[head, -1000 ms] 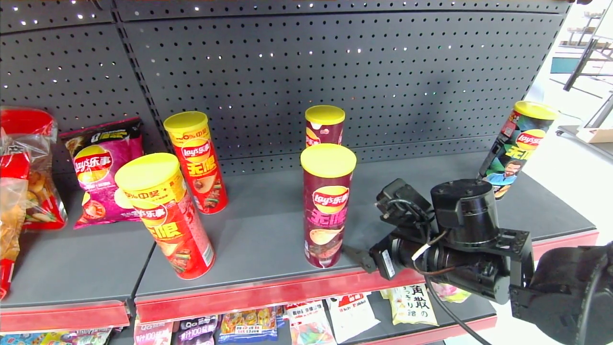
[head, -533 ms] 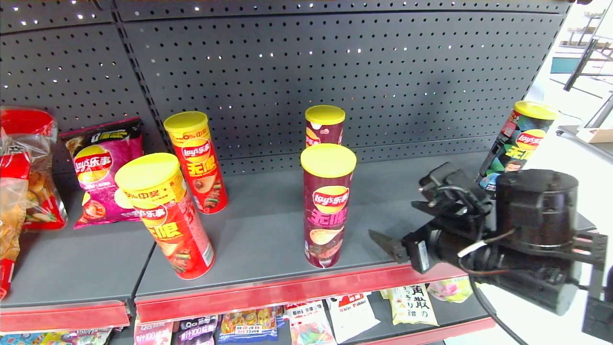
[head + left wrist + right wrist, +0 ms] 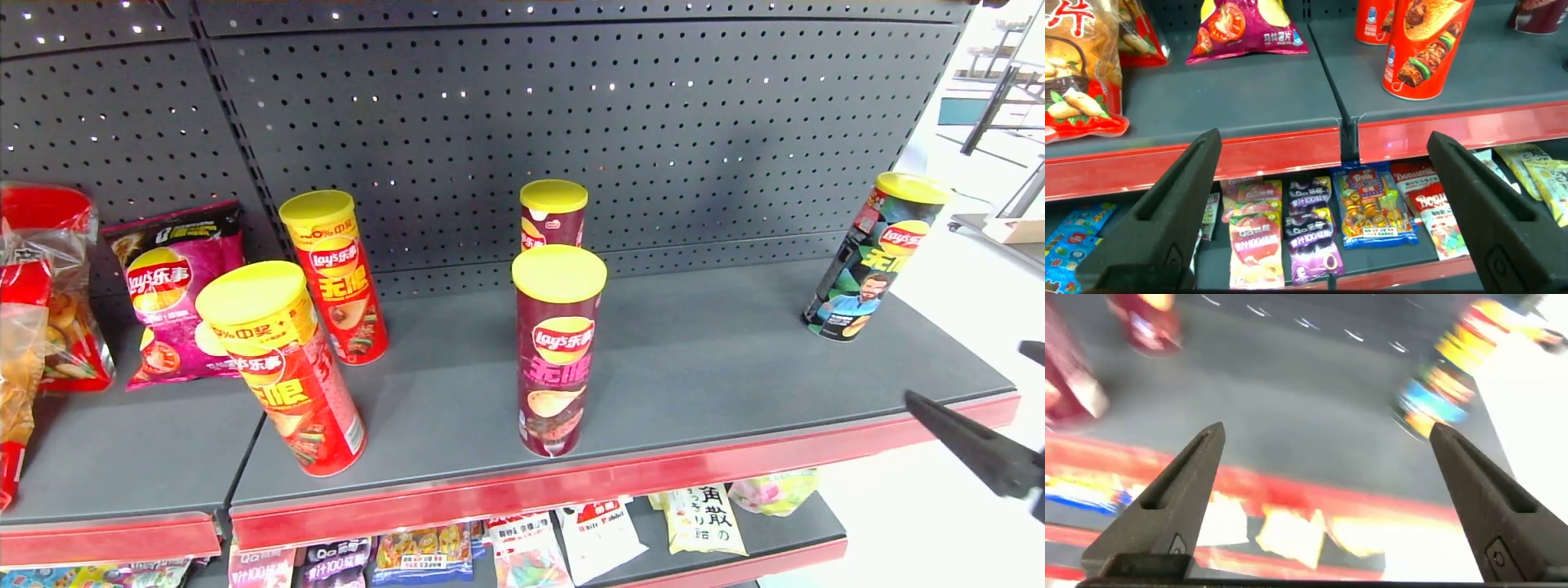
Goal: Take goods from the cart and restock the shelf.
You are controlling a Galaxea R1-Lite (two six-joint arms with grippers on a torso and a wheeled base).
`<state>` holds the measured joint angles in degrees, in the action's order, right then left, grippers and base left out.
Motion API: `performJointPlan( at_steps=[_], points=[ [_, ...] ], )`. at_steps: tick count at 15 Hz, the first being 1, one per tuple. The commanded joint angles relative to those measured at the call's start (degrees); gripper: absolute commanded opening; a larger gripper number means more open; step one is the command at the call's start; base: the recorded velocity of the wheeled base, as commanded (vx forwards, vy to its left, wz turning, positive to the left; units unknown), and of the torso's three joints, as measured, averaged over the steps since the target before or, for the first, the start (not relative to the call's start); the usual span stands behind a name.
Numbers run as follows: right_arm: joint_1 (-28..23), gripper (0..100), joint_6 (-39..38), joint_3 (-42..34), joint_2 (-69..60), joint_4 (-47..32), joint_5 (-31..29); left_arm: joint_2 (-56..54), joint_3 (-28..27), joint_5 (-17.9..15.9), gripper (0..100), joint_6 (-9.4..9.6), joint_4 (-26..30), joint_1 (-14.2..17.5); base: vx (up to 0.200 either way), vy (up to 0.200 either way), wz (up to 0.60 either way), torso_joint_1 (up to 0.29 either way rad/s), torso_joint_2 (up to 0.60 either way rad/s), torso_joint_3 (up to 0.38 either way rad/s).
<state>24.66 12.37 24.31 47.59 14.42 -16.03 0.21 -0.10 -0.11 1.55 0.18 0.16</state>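
Two grippers, both with nothing between their fingers, face a grey shelf (image 3: 694,367) with a red front lip and a perforated back panel.

We start at the left. The left gripper (image 3: 1323,137) sits on the near side of the shelf, level with the red lip, and its two dark fingers (image 3: 1167,220) are spread wide apart. At the far left of the shelf are clear snack bags (image 3: 33,310). Just to their right a purple chip bag (image 3: 175,294) leans against the back panel.

Next come two red cans with yellow lids. The near red can (image 3: 286,367) stands close to the front lip. The far red can (image 3: 336,278) stands behind it and slightly right, near the back panel.

Around the middle, a near maroon can (image 3: 559,351) stands upright by the front lip, and a far maroon can (image 3: 553,214) stands right behind it.

Well apart, at the right end of the shelf, a dark can (image 3: 878,257) with a yellow lid stands upright on its own.

The right gripper (image 3: 1327,429) is off the shelf's right near corner, clear of the dark can. Its fingers (image 3: 971,445) are also spread wide.

Below, a lower shelf (image 3: 784,531) holds a row of small packets (image 3: 596,539) lying flat.
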Motion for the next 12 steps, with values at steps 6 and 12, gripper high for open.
performJointPlan(
  at_steps=[6, 12],
  points=[
    [-25.1, 100, -8.3, 1.8, -35.1, -44.2, 0.3, 0.4, 0.0, -0.1, 100, -0.14, 0.0, -0.2, 0.000, 0.000, 0.00, 0.000, 0.00, 0.000],
    [-24.6, 100, -8.8, -16.1, -47.6, -29.0, 13.2, -0.2, 0.0, 0.1, 100, -0.93, 0.0, -0.1, 0.000, 0.000, 0.00, 0.000, 0.00, 0.000]
  ],
)
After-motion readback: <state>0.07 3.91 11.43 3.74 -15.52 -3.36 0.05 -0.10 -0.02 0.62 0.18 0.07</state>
